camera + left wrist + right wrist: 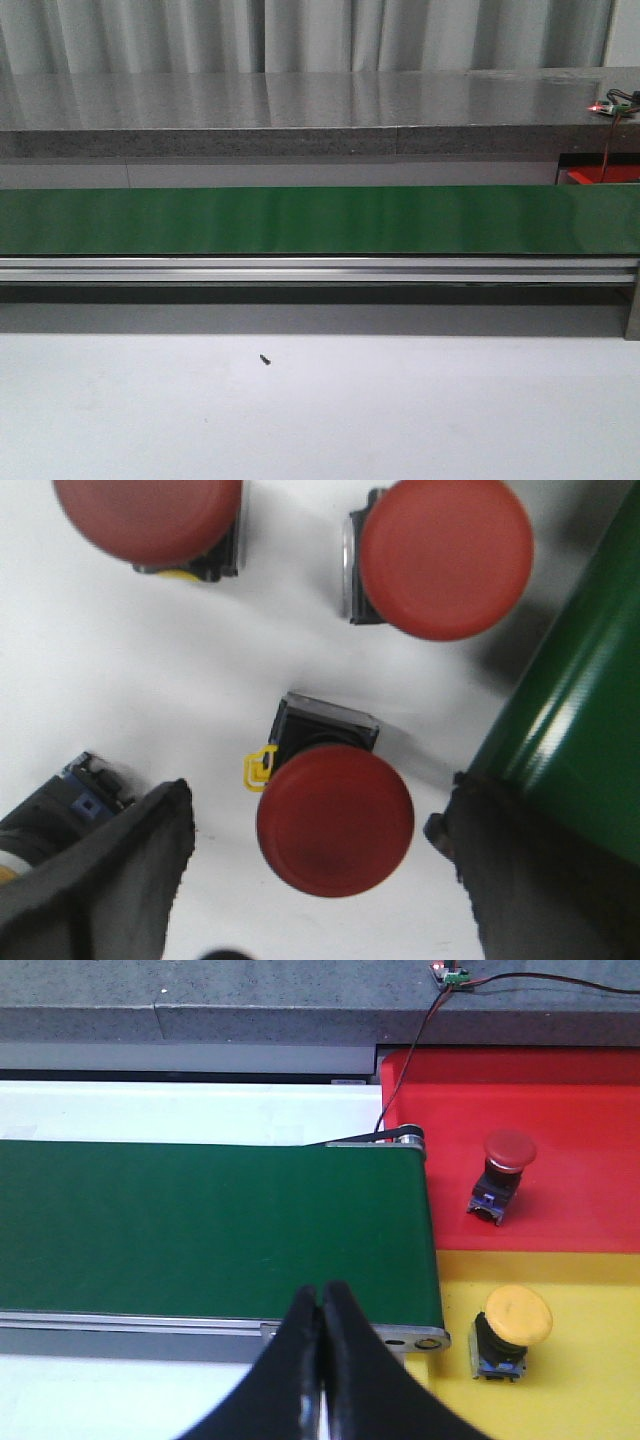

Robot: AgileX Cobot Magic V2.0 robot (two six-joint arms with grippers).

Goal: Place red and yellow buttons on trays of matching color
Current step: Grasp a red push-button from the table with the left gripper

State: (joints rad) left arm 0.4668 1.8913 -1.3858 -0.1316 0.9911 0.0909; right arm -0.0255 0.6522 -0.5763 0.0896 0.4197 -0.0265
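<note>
My left gripper (318,880): spread wide around a red button (335,818), not gripping. My right gripper (321,1360): closed, empty. Red tray (570,1090), upper right: one red-capped button (502,1172). Yellow tray (590,1380), lower right: one yellow button (508,1332).

From the front I cannot see either of my arms; the green belt (300,220) runs off both side edges, and a small dark speck (265,359) on the desk (320,410) is too small to name. At my left wrist, the top red button (150,515) is cut by the frame's edge, and a blue-bodied button (60,815) is mostly hidden behind one finger (95,880). At my right wrist, the red tray (560,1150) and yellow tray (590,1360) both run out of frame.
</note>
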